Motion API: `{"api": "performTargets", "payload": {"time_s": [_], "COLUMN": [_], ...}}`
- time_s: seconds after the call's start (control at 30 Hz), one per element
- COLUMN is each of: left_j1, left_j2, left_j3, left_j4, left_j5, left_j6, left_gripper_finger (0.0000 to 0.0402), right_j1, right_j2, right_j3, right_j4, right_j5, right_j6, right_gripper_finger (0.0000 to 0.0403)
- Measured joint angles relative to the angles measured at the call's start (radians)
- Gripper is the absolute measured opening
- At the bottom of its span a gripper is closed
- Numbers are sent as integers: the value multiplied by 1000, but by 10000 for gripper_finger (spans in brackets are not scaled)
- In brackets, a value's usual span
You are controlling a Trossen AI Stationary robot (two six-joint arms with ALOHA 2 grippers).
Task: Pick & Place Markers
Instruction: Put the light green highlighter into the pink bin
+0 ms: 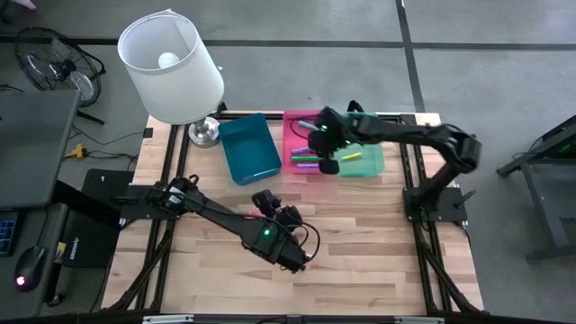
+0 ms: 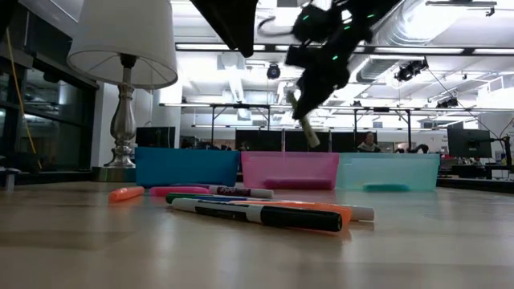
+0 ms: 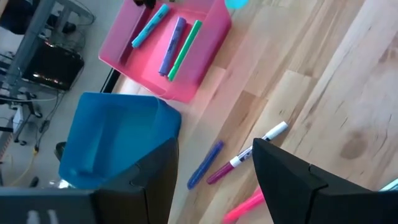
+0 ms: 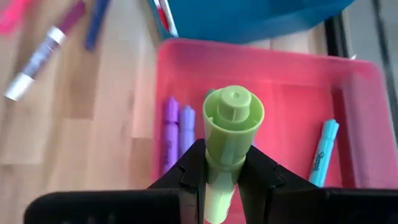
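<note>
Pink tray (image 4: 360,106) holds purple markers (image 4: 177,134) and a teal marker (image 4: 322,152).

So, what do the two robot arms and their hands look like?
Both arms are black, jointed tubes with thin black cables. The left arm shows a green light near its wrist. The left hand and right hand each have two flat, angular black fingers.

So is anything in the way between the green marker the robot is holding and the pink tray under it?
Nothing visible. The right gripper holds the green marker above the pink tray; only markers already dropped lie below.
</note>
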Motion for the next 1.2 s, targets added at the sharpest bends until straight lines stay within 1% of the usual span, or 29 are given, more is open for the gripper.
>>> {"api": "performTargets", "payload": {"time_s": [0.2,0.33,0.4,0.5,0.67,0.8,0.9,1.0,1.13,1.2], "left_j1": [-32,-67,-82,-98,-102,-97,-89,-81,-83,-95], "left_j2": [0,0,0,0,0,-4,-32,-73,-167,-237], "left_j3": [0,0,0,0,0,-18,-68,-136,-268,-367], "left_j4": [-1,-2,-1,-1,-2,-2,-2,-2,-1,8], "left_j5": [0,-7,-11,-37,-59,-74,-51,-57,-72,-81], "left_j6": [-7,-7,-7,-7,15,44,44,8,-69,-134], "left_gripper_finger": [200,200,200,200,200,200,200,200,200,200], "right_j1": [-58,-85,-96,-112,-132,-136,-138,-138,-138,-138], "right_j2": [185,263,282,290,290,290,290,290,294,296], "right_j3": [217,308,322,307,275,250,250,250,250,250], "right_j4": [-216,-307,-313,-302,-251,-214,-199,-183,-145,-137], "right_j5": [-4,-3,-7,-35,-98,-109,-118,-137,-141,-140], "right_j6": [-86,-123,-140,-175,-174,-175,-175,-172,-155,-146], "right_gripper_finger": [53,53,53,53,53,53,53,53,53,61]}}
